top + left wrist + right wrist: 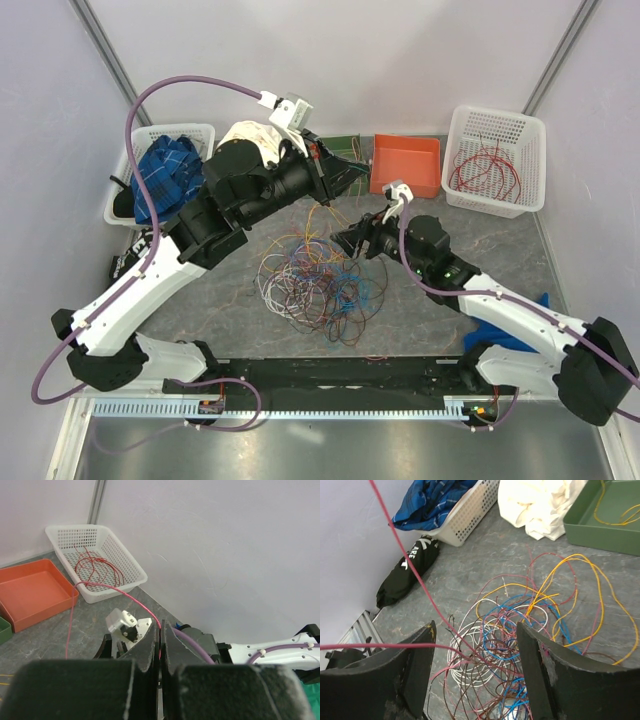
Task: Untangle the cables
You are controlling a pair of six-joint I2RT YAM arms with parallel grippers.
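left gripper [160,630] fingers pressed together on a slack red cable [131,600], right gripper [475,627] fingers spread above the cable tangle [315,285]

Red cable [402,550] across right fingers [417,680]

The table [485,565] has a grey, stone-like surface, matt and a little mottled. The cables [320,285] at its centre are thin wires in a smooth, slightly shiny plastic coating. At two o'clock in the top view the basket [125,560] is a white plastic lattice, and the orange tray [30,587] at one o'clock is smooth plastic with a soft sheen. At ten o'clock lies a blue checked cloth [435,500], woven and crumpled. The right gripper [475,627] is black plastic, matt and grainy.
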